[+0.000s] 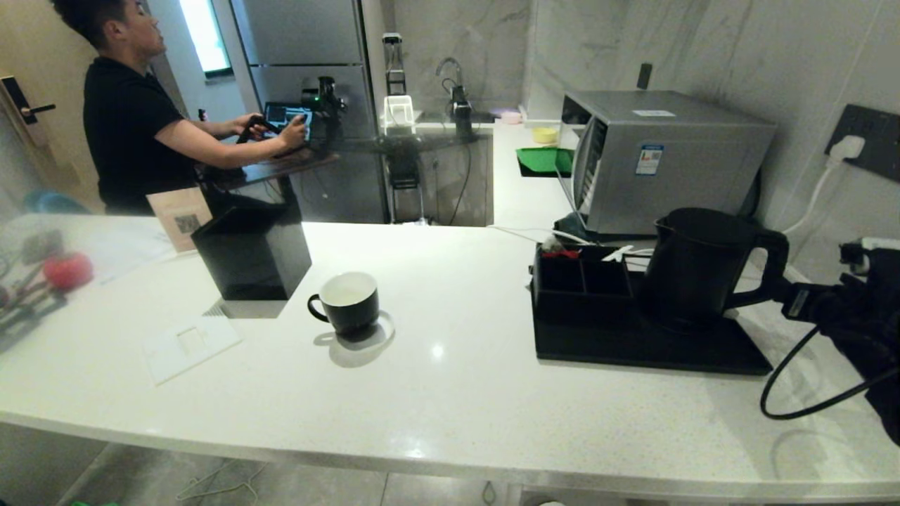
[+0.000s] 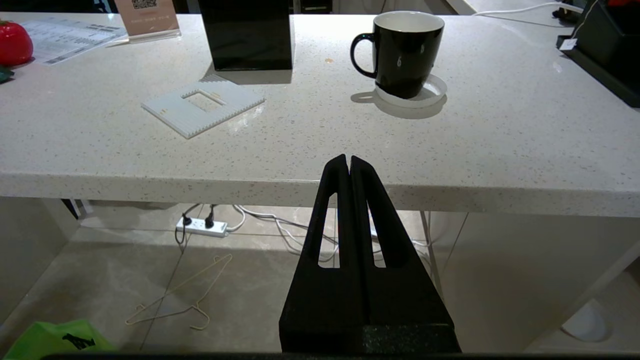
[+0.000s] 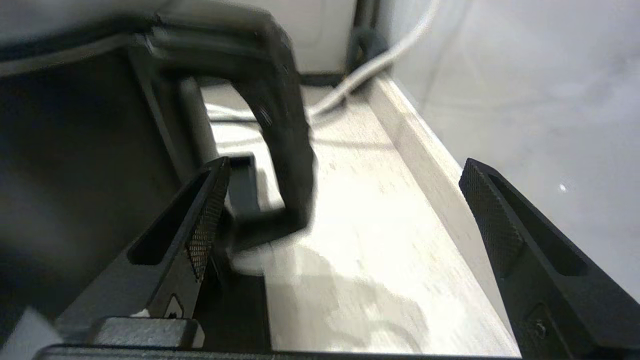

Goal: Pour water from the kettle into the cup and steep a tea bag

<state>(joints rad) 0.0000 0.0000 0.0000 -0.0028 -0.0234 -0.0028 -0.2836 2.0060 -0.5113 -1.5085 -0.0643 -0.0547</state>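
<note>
Left gripper [image 2: 348,162] sat nearest the lens, clenched on nothing, parked below the counter [image 2: 310,145] edge. Moving right: cup [image 1: 349,301] stood mid-counter, well apart from the kettle [image 1: 696,270] on its black tray [image 1: 633,348]. Right gripper [image 3: 345,200] was spread wide and empty just behind the kettle handle [image 3: 280,120]. Risks: 1 jaw clipping the handle and shoving the kettle; an off-centre grab letting it swing; the cord [image 1: 801,383] snagging the arm. Tea bag couldn't be made out; tray compartments too dark. Cup's contents unclear.
</note>
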